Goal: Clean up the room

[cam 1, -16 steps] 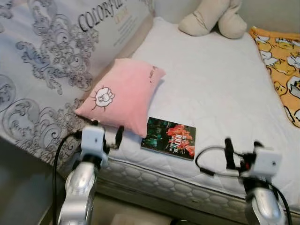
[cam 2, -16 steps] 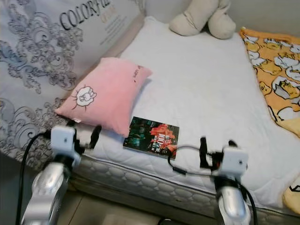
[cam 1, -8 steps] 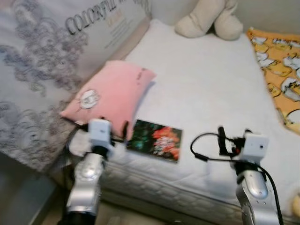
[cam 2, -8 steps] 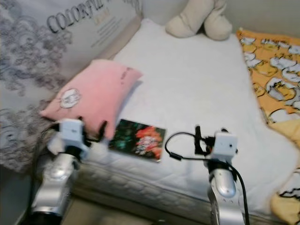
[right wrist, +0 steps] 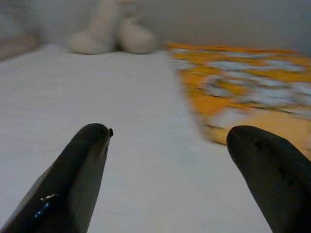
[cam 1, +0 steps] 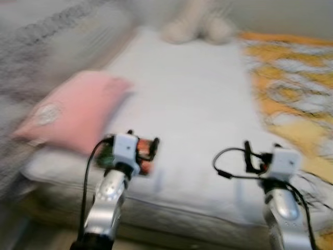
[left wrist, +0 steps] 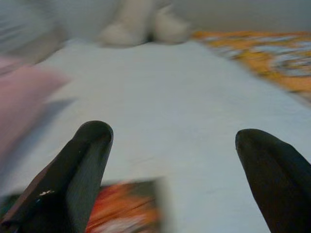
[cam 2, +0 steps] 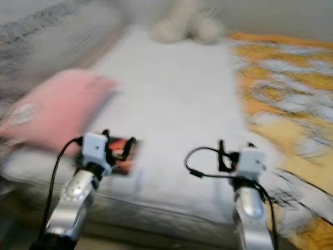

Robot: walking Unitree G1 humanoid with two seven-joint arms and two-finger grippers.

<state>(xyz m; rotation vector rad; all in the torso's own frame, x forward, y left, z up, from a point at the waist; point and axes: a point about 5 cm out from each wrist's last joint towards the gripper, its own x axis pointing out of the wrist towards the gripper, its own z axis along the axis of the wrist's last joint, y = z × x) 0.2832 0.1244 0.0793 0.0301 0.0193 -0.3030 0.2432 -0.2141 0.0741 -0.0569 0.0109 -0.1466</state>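
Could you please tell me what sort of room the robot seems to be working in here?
Most likely a bedroom: a white mattress with a pink pillow, a beige plush toy at its far end, and an orange patterned blanket.

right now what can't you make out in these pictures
- Book: mostly behind the left gripper in the eye views, cut by the bottom edge in the left wrist view; cover blurred.
- Pink pillow: its drawing is smeared by motion blur.
- Plush toy: blurred to a pale shape.
- Orange blanket: pattern unreadable, cut by the right edge.
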